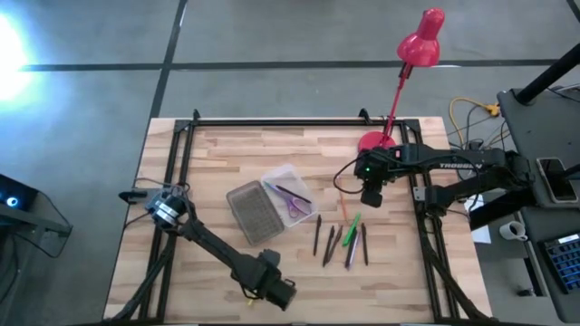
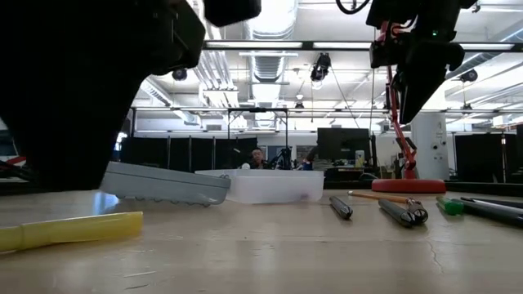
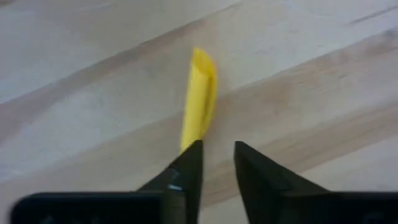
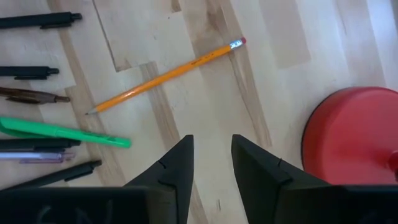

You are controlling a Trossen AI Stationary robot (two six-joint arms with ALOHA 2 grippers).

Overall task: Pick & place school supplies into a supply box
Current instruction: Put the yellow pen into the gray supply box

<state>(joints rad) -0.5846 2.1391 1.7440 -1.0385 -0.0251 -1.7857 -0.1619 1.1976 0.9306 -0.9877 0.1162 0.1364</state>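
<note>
On the worktop, near its middle, the open supply box is seen with purple scissors inside; pens lie beside it. At the near edge a yellow highlighter is approached by the left hand, narrowly parted and empty. The right hand, likewise parted, is held above an orange pencil, presumably for pickup.

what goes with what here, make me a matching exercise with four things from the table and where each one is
Things:
1. scissors
2. yellow pen
3. orange pencil
4. red lamp base

Places:
a. on the wood next to the lamp base, under the right gripper
b. inside the clear supply box
c. at the table's back edge
d. alone near the front edge, by the left gripper

Pairs: 1-b, 2-d, 3-a, 4-c
</note>
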